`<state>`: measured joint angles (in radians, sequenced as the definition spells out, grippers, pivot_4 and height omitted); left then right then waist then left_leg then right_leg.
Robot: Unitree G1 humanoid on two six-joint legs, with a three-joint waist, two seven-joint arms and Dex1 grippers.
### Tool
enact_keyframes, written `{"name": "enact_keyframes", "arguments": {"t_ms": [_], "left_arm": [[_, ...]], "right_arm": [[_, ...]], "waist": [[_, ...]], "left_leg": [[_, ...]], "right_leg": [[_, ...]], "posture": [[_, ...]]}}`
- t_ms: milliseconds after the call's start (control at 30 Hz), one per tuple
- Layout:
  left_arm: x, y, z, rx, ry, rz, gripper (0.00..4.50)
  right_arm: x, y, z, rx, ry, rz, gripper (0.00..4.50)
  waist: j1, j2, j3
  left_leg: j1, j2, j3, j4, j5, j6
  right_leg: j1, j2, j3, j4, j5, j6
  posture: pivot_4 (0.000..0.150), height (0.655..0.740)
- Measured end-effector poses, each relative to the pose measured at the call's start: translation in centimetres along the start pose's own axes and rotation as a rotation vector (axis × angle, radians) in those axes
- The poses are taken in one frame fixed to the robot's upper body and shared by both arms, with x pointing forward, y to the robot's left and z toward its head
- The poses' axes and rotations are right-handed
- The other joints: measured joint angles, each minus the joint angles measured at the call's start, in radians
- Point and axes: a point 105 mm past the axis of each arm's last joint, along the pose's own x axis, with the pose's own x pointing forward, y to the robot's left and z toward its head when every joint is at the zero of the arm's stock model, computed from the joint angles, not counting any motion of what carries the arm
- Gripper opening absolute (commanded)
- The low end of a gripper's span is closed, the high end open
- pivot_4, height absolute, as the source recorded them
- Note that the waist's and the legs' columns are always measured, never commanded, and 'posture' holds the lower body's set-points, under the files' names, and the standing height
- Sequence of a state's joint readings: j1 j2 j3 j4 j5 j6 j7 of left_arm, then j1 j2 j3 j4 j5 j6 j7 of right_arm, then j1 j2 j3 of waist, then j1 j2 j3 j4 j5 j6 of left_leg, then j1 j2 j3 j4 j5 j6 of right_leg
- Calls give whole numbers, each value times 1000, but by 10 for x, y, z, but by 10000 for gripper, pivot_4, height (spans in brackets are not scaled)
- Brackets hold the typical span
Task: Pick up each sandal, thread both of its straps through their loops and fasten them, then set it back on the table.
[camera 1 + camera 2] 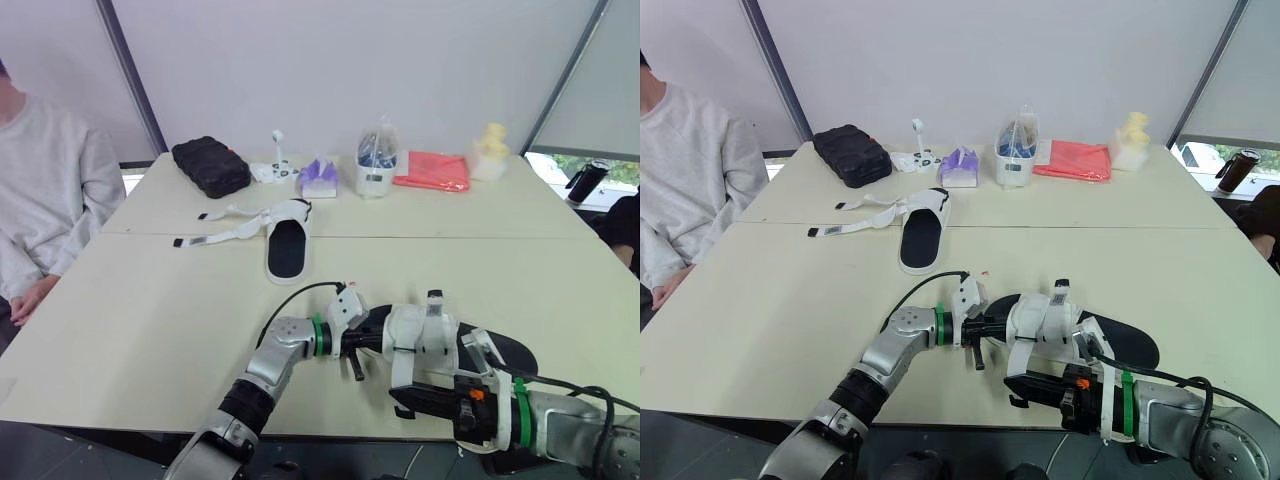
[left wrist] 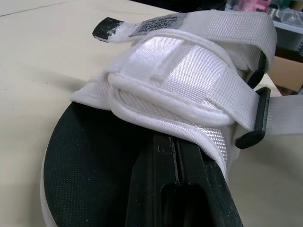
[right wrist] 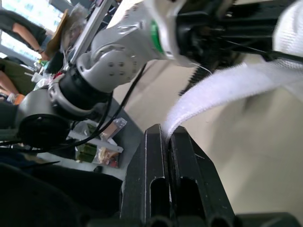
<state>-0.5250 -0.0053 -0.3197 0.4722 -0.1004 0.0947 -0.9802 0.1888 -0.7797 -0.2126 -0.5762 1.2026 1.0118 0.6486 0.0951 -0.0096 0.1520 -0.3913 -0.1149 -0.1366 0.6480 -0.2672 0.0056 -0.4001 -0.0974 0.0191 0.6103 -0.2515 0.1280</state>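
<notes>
Head view: sandal [image 1: 425, 335] sat lower centre of frame, left gripper [image 1: 378, 338] at its toe, right gripper [image 1: 405, 405] just below. Second sandal [image 1: 288, 245] lay upper centre, straps loose.
Left wrist: left gripper reached under sandal's white upper.
Right wrist: right gripper clamped strap [image 3: 227, 90].

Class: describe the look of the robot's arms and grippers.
The left arm and right arm are jointed silver-grey metal, each with a green wrist ring and white bracket. A black cable loops off the left wrist; the right bears an orange mark. The left gripper and right gripper have black fingers.
</notes>
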Motion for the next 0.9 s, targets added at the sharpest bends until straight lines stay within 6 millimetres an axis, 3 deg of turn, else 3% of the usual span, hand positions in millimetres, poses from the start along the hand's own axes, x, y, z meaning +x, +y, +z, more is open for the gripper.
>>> {"name": "enact_keyframes", "arguments": {"t_ms": [100, 200, 300, 500, 600, 733, 900], "left_arm": [[1, 0, 0, -1, 0, -4, 0], [2, 1, 0, 0, 2, -7, 0], [3, 1, 1, 2, 2, -10, 0], [3, 3, 1, 3, 3, -2, 0], [3, 4, 0, 1, 5, 5, 0], [3, 4, 0, 0, 6, 5, 0], [3, 4, 0, 1, 6, 5, 0]], "right_arm": [[3, 4, 11, -24, -19, 9, 572], [8, 2, 34, -31, -102, 9, 572], [12, -9, 52, 19, -192, -14, 572], [13, -35, 67, 172, -325, -87, 572], [13, -41, 69, 225, -368, -107, 9433], [10, -48, 71, 279, -415, -135, 29546], [5, -46, 84, 247, -453, -147, 29546]], "waist": [[0, 0, 0], [0, 0, 0], [0, -1, 0], [-7, -1, 0], [-7, -1, 0], [-7, 0, 0], [-8, 0, 0]], "left_leg": [[0, 0, 0, 0, 0, 0], [-1, 0, 0, 0, 0, 0], [-1, 0, 0, 0, 0, 0], [0, 1, 0, 0, 1, -1], [1, 1, 0, 1, 1, -1], [1, 1, 0, 1, 1, -1], [1, 0, 0, 1, 1, -1]], "right_leg": [[-1, 0, 0, 0, 0, 0], [-1, 0, 0, 0, 0, 0], [-1, 0, 0, 0, 0, -1], [-1, 1, 2, 1, 1, -2], [1, 1, 2, 1, 2, -3], [0, 1, 2, 1, 1, -3], [0, 1, 2, 1, 2, -3]], "posture": [[1500, 7400], [1500, 7400], [1500, 7400], [1500, 7400], [1500, 7400], [1500, 7400], [1500, 7400]]}}
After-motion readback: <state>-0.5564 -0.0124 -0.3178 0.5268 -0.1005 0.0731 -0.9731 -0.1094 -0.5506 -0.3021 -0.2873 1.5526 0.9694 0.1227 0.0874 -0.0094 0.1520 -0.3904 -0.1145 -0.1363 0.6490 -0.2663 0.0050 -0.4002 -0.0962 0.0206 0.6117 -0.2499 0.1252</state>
